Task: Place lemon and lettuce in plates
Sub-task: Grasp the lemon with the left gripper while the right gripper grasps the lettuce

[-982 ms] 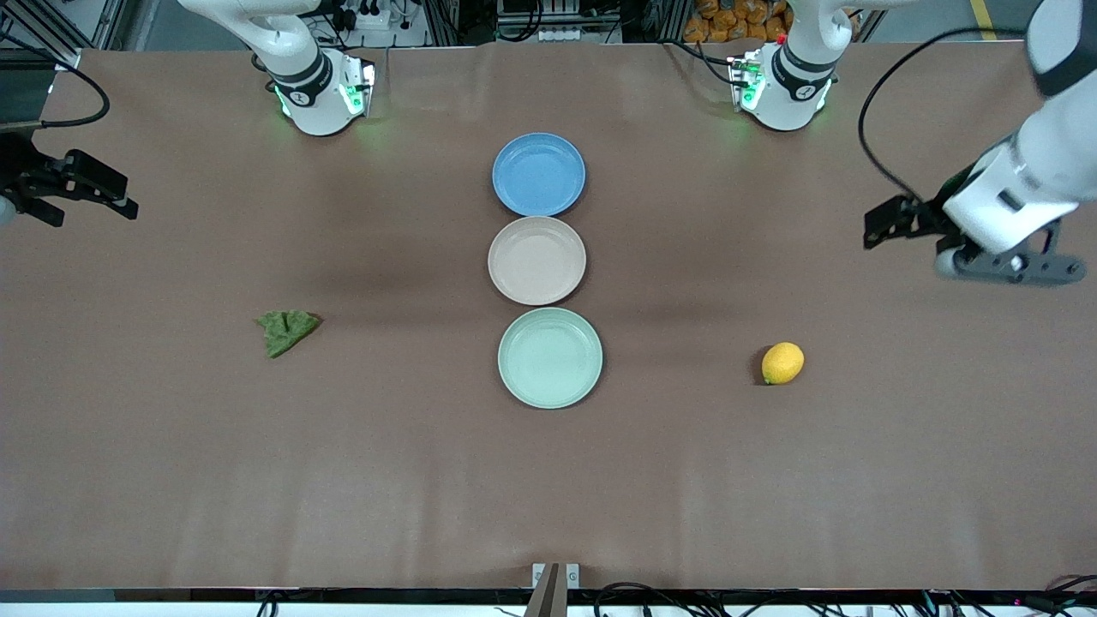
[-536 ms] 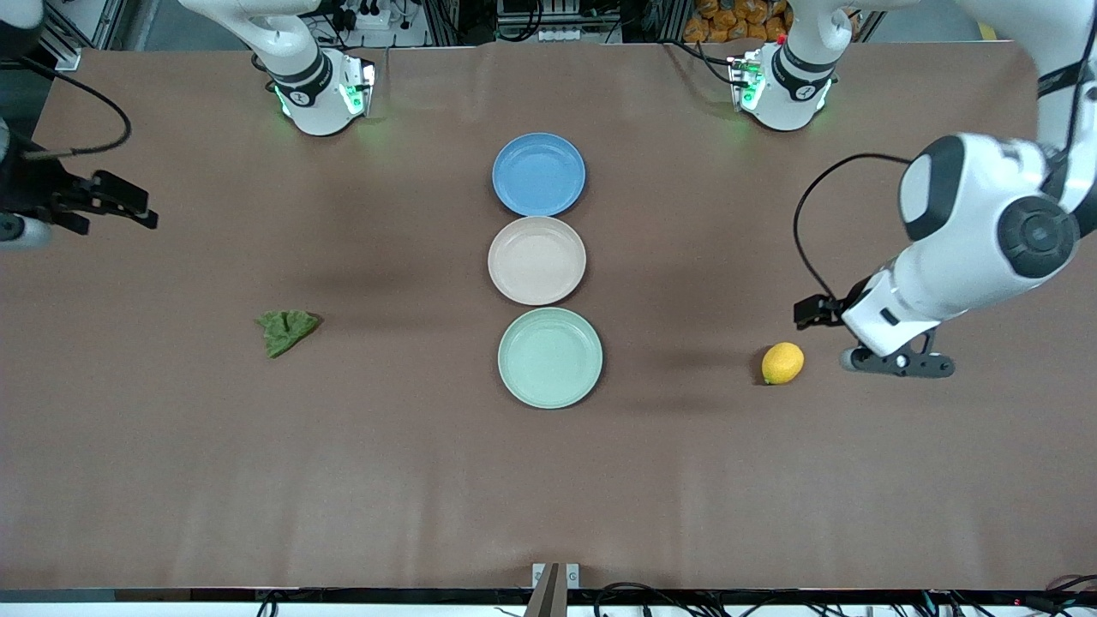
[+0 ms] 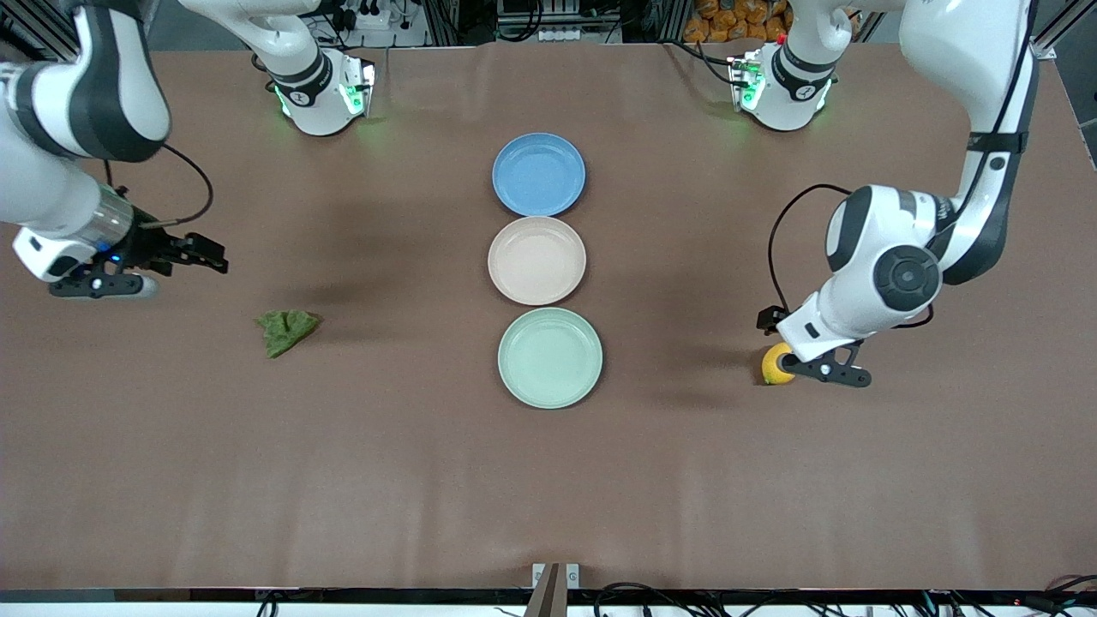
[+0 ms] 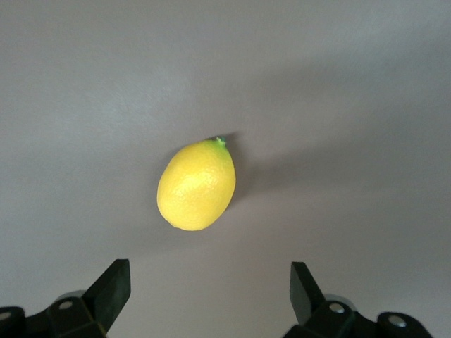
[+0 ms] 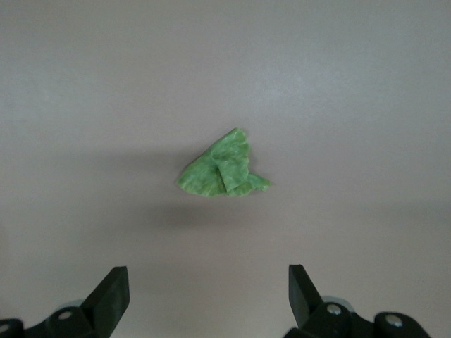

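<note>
- Left gripper (image 4: pixel 204 296) swung in from the left arm's end of the table — now still well above the lemon (image 4: pixel 196 184), covering part of it in the front view, fingers spread wide.
- Right gripper (image 5: pixel 204 296) brought in from the table's edge toward the lettuce (image 5: pixel 222 169) — now hovering near it, fingers apart.
</note>
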### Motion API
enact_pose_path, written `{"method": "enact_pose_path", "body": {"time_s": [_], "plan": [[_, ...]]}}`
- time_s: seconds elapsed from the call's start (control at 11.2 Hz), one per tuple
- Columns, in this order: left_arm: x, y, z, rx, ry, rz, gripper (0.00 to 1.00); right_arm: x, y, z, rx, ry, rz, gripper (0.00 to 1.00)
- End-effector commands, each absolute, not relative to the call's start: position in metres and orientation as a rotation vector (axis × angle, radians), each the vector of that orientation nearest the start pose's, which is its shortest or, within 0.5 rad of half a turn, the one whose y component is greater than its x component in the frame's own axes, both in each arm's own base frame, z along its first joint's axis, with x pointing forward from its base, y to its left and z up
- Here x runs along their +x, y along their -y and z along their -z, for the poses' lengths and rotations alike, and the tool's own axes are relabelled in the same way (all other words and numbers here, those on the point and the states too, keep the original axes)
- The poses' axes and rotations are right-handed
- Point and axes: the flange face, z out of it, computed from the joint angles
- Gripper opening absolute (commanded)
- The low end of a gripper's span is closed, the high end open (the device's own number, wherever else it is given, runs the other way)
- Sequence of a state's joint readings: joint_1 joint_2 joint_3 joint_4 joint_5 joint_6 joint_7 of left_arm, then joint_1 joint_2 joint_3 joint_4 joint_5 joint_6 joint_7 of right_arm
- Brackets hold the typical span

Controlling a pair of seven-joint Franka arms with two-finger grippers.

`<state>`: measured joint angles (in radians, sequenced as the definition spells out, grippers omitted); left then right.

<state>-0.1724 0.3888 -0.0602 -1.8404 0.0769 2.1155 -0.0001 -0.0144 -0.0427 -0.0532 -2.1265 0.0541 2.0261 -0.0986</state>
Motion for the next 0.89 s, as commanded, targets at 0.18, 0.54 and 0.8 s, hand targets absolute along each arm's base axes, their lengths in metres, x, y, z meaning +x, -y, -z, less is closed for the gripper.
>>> {"method": "enact_pose_path", "body": {"time_s": [0.18,0.54,0.8], "plan": [[0.621,0.120,-0.249,-2.959,-0.707,-0.212,1.00,0.515,0.035,-0.320,-3.103,-0.087,-0.044,1.00],[0.630,0.104,-0.205,-2.969,-0.769,-0.250,1.00,0.520,0.041,-0.253,-3.114,-0.145,-0.012,1.00],[0.633,0.110,-0.201,-2.981,-0.765,-0.240,1.00,0.519,0.038,-0.216,-3.116,-0.151,-0.029,0.99]]}}
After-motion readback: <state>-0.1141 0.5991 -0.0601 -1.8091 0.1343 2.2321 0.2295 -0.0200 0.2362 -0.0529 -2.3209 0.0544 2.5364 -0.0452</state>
